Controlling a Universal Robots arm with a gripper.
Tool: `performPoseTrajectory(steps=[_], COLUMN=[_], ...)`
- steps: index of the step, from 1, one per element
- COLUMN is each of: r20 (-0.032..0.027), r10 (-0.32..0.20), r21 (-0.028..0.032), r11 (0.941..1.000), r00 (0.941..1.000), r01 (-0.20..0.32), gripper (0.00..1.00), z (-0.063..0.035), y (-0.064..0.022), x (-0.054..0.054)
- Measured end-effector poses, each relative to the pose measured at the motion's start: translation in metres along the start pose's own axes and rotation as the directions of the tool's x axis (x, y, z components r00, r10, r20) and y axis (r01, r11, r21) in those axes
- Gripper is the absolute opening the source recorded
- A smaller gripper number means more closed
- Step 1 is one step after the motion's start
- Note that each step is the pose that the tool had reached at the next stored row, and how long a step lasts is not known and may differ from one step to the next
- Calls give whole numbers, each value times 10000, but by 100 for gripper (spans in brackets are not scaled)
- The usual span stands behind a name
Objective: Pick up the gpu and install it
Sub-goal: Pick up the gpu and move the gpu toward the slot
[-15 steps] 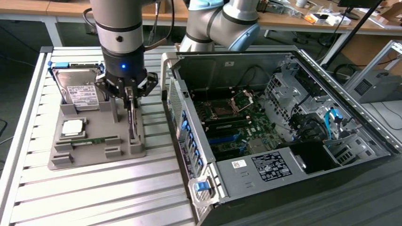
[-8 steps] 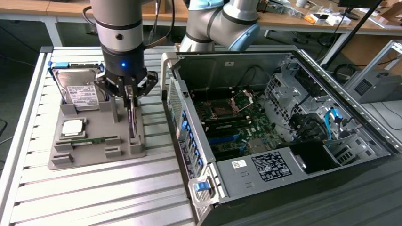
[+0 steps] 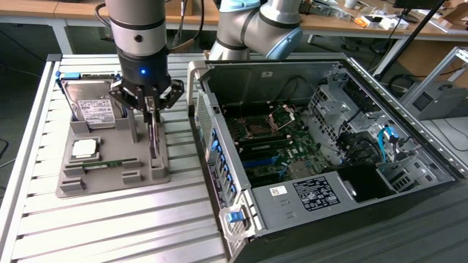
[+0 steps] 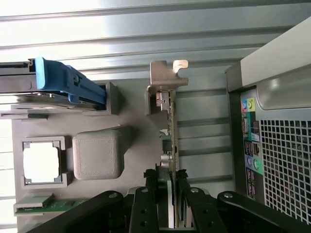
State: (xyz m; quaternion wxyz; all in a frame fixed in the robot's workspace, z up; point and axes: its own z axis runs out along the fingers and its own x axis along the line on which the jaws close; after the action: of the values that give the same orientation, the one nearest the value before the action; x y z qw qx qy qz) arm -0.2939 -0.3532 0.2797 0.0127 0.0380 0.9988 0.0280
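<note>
The gpu [image 3: 152, 139] stands on edge in a slot of the grey holder [image 3: 109, 183], beside the open computer case [image 3: 292, 63], which leaves its upper edge free to grab. My gripper [image 3: 150, 108] hangs straight above, and its 2 jaws look clenched on the card's flat faces.

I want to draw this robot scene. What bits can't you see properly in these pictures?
- Graphics card: edge-on in both views, so its flat sides are hidden.
- Hard drive: exterior view, gripper covers one side.
- Computer case: wrist view, cut off by the picture's edge.
- Label inside the case: exterior view, print too small.
</note>
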Motion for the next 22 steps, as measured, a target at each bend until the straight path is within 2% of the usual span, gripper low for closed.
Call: performPoseTrajectory(steps=[12,22], r20=[-3,-5], r10=[0,1], r21=[-28,-56], r11=[10000,10000], r00=[10000,10000], r01=[0,-1], gripper=[27,27], z=[-112,-266], y=[6,15], x=[-3,-6])
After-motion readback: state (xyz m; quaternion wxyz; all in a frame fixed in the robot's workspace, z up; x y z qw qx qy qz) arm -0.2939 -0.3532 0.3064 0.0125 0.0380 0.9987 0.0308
